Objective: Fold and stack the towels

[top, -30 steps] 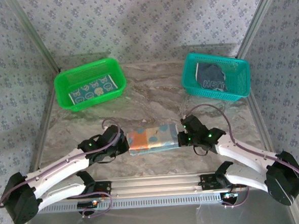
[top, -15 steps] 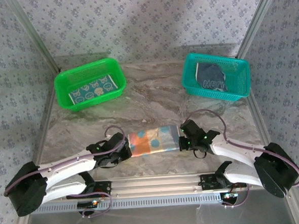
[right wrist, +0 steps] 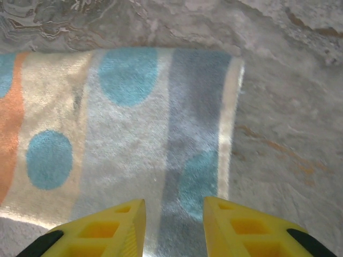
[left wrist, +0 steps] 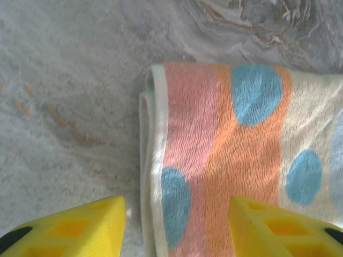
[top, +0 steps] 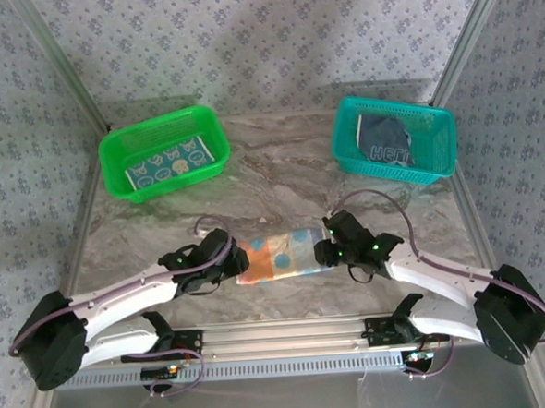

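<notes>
Looking left to right: left gripper (left wrist: 174, 230) hangs jaws apart over the 9 o'clock end of the dotted towel (top: 277, 255), folded into a flat strip; right gripper (right wrist: 174, 227), jaws apart too, at its 3 o'clock end; I'd back both off straight up so the fold doesn't drag open

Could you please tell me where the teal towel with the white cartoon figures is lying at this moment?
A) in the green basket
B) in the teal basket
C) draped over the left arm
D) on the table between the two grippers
A: the teal cartoon towel lies flat inside the green basket, while the teal basket holds a dark towel and the dotted towel lies on the table.
</notes>
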`<state>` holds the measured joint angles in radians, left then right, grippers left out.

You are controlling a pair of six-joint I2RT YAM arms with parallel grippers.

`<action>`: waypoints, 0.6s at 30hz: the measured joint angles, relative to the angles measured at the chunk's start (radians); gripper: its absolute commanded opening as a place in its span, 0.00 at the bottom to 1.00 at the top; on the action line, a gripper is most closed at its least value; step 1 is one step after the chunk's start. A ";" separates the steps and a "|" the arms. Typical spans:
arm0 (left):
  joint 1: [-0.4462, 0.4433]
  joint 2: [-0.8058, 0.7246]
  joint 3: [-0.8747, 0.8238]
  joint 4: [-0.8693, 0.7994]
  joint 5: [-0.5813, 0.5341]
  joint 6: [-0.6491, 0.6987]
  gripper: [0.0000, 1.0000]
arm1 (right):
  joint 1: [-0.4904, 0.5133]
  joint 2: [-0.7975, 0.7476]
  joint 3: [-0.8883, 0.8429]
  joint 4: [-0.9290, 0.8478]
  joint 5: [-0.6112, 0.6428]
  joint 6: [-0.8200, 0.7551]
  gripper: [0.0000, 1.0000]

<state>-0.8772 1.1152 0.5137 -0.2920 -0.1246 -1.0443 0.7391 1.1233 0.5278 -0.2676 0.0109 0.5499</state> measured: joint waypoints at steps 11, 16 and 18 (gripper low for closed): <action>-0.018 0.137 0.000 0.143 -0.026 -0.042 0.51 | 0.013 0.136 0.008 0.087 -0.001 -0.020 0.33; -0.043 0.186 0.000 0.166 -0.041 -0.076 0.51 | 0.013 0.139 0.008 0.103 0.000 -0.020 0.33; -0.052 0.195 0.000 0.165 -0.055 -0.088 0.51 | 0.013 0.139 0.008 0.105 0.000 -0.020 0.33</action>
<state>-0.9291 1.3106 0.5137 -0.1272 -0.1799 -1.1320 0.7517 1.2621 0.5358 -0.1631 0.0105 0.5297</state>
